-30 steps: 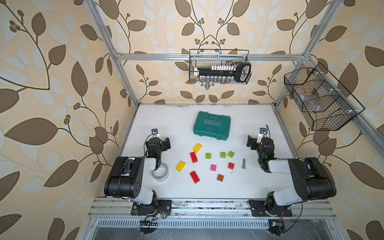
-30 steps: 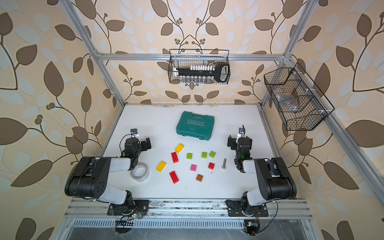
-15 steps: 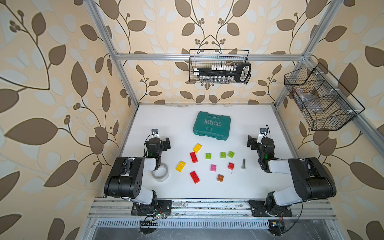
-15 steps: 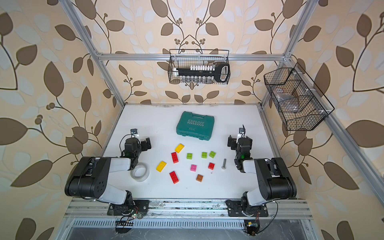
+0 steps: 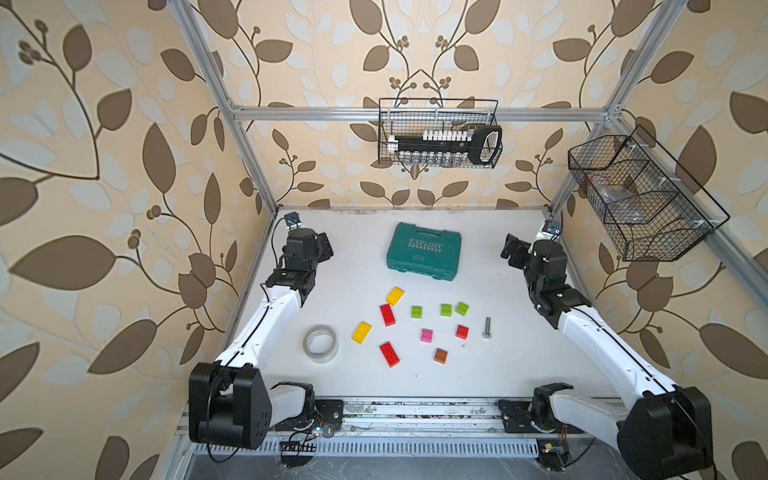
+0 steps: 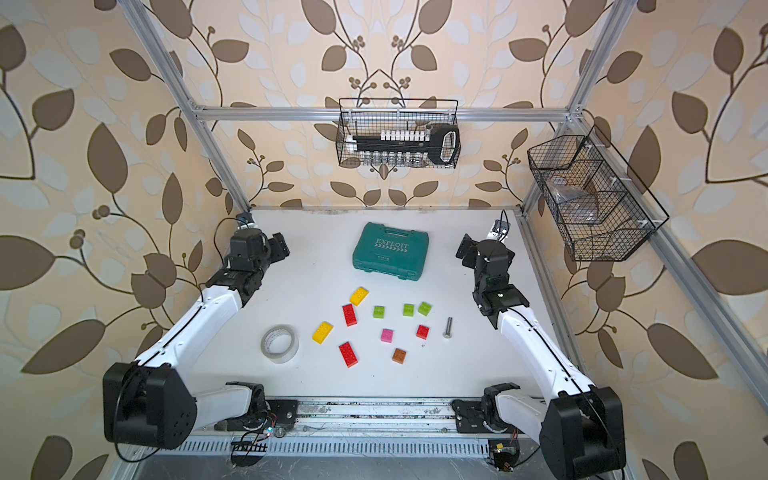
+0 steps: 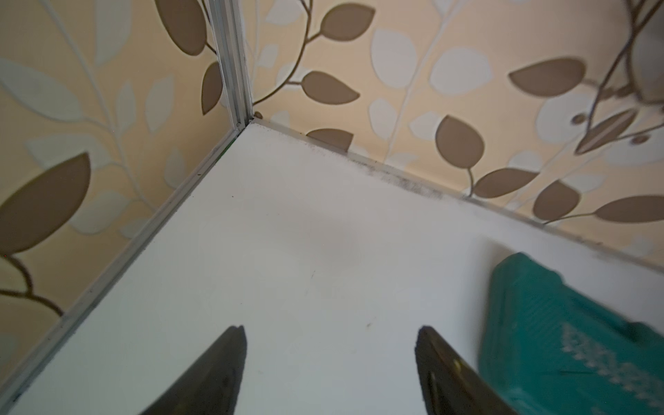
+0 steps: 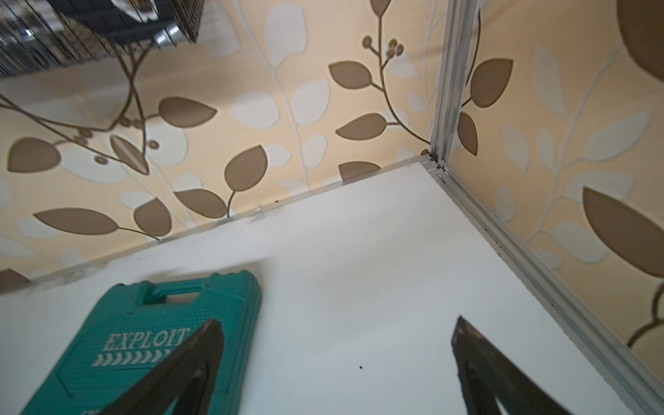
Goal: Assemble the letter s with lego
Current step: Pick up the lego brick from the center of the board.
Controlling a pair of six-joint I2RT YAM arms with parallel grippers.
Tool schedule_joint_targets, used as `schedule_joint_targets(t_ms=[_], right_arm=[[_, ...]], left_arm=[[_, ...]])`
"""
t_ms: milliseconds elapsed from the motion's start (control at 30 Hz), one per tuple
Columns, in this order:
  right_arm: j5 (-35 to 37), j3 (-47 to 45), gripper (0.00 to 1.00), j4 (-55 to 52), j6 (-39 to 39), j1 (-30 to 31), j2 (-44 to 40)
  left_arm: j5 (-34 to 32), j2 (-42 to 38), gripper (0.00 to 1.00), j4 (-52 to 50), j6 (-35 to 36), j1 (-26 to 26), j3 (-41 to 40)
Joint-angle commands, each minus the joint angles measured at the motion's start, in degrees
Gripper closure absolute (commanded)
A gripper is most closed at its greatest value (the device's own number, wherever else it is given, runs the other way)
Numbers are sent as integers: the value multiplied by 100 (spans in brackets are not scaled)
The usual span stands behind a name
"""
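white table (image 5: 353, 266) carries a teal case (image 5: 424, 251) lettered "exploit". left gripper (image 7: 328, 328), jaws partly apart, and right gripper (image 8: 337, 321), jaws wide, both hold nothing near the back corners. tape roll (image 5: 320, 343) lies beside the loose lego bricks (image 5: 387, 314) scattered mid-table, well apart from both grippers; bolt (image 5: 486, 327) on their right.

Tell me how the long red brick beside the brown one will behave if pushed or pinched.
The long red brick lies flat, studs up, on the smooth white table, so a push would probably slide or spin it, not tip it. It looks like rigid plastic: likely stiff and light. Its straight sides should suit a pinch.
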Motion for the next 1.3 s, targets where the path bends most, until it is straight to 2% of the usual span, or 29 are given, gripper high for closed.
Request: schedule_joint_targets(t_ms=[0,133,200,267,367,433,500,600,667,800,1067,1267], right_arm=[[-271,606,3,-2450,947,80,36],[-1093,1047,3,-3513,938,265,-52],[-1343,1117,3,-3875,938,404,-147],[-1656,1082,3,-4125,931,485,-251],[-2072,998,3,-4397,966,517,-431],[-2203,987,3,-4557,962,520,-513],[-2319,1016,3,-4717,906,525,-544],[-2404,980,3,-4797,799,524,-646],[-2421,978,3,-4849,685,522,-748],[-2399,985,3,-4980,451,520,-896],[-2488,868,3,-4990,333,525,-878],[-2472,873,3,-4998,209,516,-809]], left_arm=[[239,-372,32,-2558,-743,-492,423],[433,-731,42,-3667,-1174,-1324,507],[532,-846,47,-4010,-1628,-1755,377],[611,-861,49,-4133,-2159,-2334,213],[331,-544,48,-4255,-3074,-3394,147],[64,-46,43,-4247,-3620,-4058,260],[41,580,40,-4217,-3939,-4388,445],[363,1527,39,-4040,-4216,-4449,674],[314,1913,37,-4080,-4354,-4450,813],[170,2244,31,-4057,-4309,-4384,953],[789,3295,29,-3825,-3869,-3973,1454],[862,3449,29,-3761,-3666,-3665,1515]])
